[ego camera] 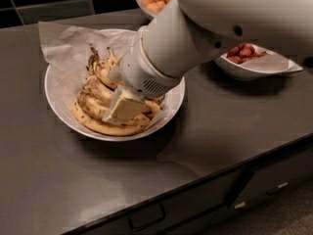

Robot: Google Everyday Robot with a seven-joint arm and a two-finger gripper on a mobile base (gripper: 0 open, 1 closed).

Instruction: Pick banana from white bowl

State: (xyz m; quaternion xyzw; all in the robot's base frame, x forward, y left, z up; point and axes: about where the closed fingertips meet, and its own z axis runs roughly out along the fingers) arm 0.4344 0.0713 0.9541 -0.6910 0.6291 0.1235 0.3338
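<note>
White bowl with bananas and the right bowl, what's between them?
Bare counter in the camera view, with the arm above it. The hand is just above the bananas in the white bowl.

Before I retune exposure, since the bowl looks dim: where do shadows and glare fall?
Camera view: dark shadow on the counter below-right of the white bowl, under the arm; sheen on the counter's front; the tool, pale, sits at the bowl's bananas.

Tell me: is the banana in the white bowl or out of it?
In. The banana lies among other bananas on the paper inside the white bowl; the gripper is just above them.
</note>
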